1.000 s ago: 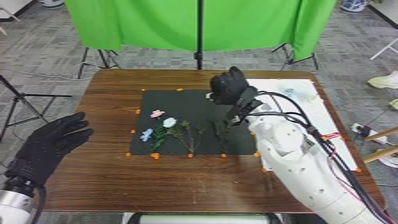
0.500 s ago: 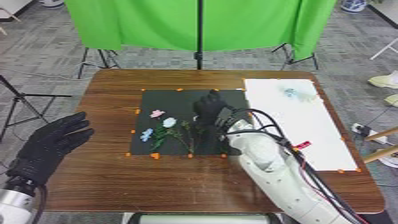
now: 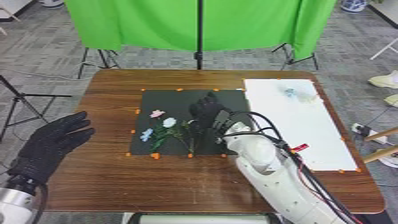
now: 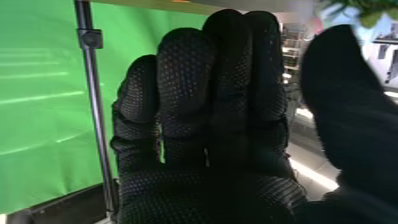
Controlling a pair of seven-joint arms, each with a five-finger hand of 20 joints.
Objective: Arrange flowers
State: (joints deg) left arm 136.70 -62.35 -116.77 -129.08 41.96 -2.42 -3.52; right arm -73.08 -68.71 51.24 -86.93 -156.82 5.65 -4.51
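Note:
My right hand (image 3: pixel 207 111) is over the right part of the black mat, its fingers straight and its thumb apart. Just left of it on the mat lie a pink flower (image 3: pixel 157 114), a white flower (image 3: pixel 169 122) and a blue flower (image 3: pixel 147 134) with green stems (image 3: pixel 158 142). In the right wrist view my right hand (image 4: pixel 213 145) has straight fingers and holds nothing; some green leaves (image 4: pixel 369 11) show beyond the thumb. My left hand (image 3: pixel 49 142) stands open at the table's left edge, away from the flowers.
The black mat (image 3: pixel 178 100) has orange markers round its edges. A white sheet (image 3: pixel 311 145) with a pale blue-green patch lies to its right on the brown table (image 3: pixel 107 175). A green curtain (image 3: pixel 249 25) and a black stand are behind the table.
My right hand came from the mat's far right corner toward the middle and nearer side, uncovering the white sheet's far part. Lately it shifted slightly left. The left hand stayed still.

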